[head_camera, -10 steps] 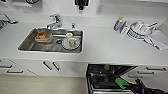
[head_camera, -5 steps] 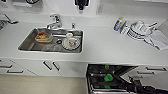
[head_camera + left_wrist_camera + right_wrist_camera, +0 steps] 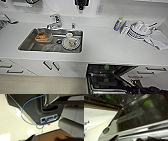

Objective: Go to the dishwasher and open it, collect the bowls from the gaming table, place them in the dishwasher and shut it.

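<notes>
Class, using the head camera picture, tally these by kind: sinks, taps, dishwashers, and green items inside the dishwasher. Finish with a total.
Sink: 1
Tap: 1
Dishwasher: 1
Green items inside it: 1
Total: 4

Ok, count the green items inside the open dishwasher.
1: one green item near the back of the open dishwasher. More may be hidden in the dark interior.

The dishwasher [image 3: 107, 77] stands open under the counter [image 3: 105, 47]; a green bowl occupies its dark rack beyond the right end effector.
</notes>
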Controlling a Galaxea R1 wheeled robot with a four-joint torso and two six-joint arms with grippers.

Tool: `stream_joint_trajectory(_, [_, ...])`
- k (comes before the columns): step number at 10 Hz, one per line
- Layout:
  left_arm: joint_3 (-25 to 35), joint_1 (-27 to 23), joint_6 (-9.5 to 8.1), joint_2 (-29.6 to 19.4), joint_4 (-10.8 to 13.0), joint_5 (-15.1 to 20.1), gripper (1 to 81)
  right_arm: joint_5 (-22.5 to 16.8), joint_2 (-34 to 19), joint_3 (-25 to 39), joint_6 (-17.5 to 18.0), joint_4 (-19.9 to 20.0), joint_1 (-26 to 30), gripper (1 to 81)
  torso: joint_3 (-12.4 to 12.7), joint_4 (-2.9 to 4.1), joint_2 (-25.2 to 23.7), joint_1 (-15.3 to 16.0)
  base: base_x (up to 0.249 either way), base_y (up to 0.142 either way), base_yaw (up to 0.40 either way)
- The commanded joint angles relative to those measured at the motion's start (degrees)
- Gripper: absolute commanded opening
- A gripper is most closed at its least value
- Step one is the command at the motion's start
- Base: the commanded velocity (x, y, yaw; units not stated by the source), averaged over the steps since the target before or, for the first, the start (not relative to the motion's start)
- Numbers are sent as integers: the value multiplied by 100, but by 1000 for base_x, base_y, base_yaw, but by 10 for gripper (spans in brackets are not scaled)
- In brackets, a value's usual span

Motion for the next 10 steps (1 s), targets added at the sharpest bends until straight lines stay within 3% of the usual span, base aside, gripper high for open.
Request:
stream_joint_trajectory(1, [-272, 118, 22, 160, -120, 182, 811, -513, -1072, 491, -41, -39, -221, 811, 0, 0, 0, 0, 0, 0, 0])
stream_joint_trajectory(6, [-272, 110, 22, 134, -120, 182, 811, -260, -1084, 106, -269, -136, -1838, 811, 0, 0, 0, 0, 0, 0, 0])
stream_joint_trajectory(7, [-272, 110, 22, 125, -120, 174, 811, 31, -960, -142, -322, -206, -2233, 811, 0, 0, -573, 369, 0, 0, 0])
stream_joint_trajectory(10, [-272, 110, 31, 134, -120, 156, 811, 989, -512, -941, -401, -268, -3272, 811, 0, 0, -746, 474, 0, 0, 0])
